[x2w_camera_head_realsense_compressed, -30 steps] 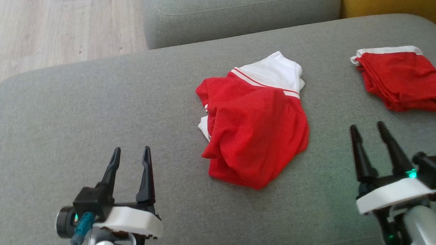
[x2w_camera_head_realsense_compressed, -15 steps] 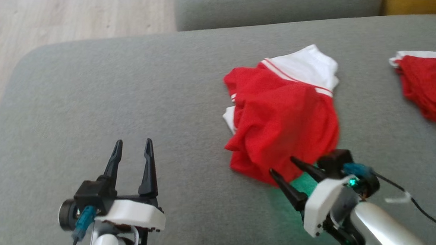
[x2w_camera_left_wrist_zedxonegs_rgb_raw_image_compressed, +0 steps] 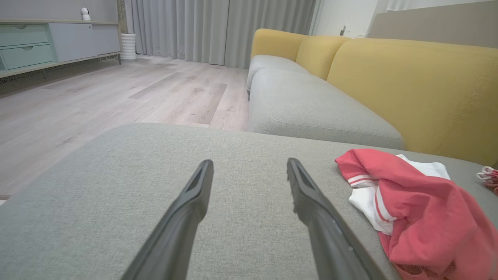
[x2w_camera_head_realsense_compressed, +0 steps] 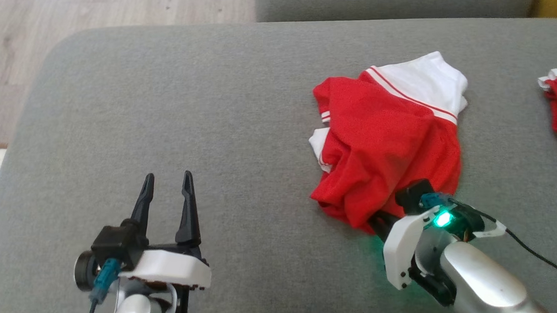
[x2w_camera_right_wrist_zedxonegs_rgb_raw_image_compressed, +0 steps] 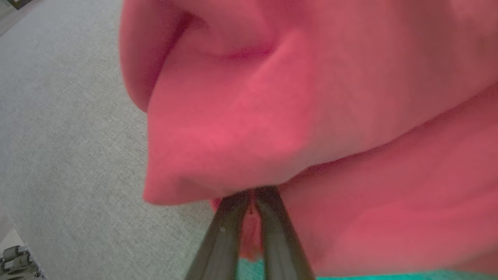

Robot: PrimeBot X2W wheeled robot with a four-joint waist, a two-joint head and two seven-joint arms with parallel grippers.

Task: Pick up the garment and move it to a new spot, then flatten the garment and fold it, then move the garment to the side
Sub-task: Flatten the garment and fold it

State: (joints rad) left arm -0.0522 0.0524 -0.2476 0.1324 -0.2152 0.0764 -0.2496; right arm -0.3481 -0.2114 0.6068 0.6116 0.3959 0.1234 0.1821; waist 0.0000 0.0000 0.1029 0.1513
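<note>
Head view: garment (x2w_camera_head_realsense_compressed: 387, 141) is lying crumpled on the cushion (x2w_camera_head_realsense_compressed: 184, 94) at 2 o'clock, right gripper (x2w_camera_head_realsense_compressed: 381, 223) biting its 6 o'clock edge; left gripper (x2w_camera_head_realsense_compressed: 168, 181) idling spread at 8 o'clock. Left wrist view: fingers (x2w_camera_left_wrist_zedxonegs_rgb_raw_image_compressed: 186, 217) gaping over cushion. Right wrist view: fingers (x2w_camera_right_wrist_zedxonegs_rgb_raw_image_compressed: 225, 233) pinching a red fold. Light, limp fabric, likely sagging on lift; thick edge fold looking like the right hold.

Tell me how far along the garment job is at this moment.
Nothing is finished yet: the garment lies crumpled on the grey cushion. In hand: the right gripper is pinched on its near red edge, the first pick-up, not yet lifted. The left gripper hovers open, apart from it. Left: carrying it to a new spot, flattening, folding, moving it aside.
</note>
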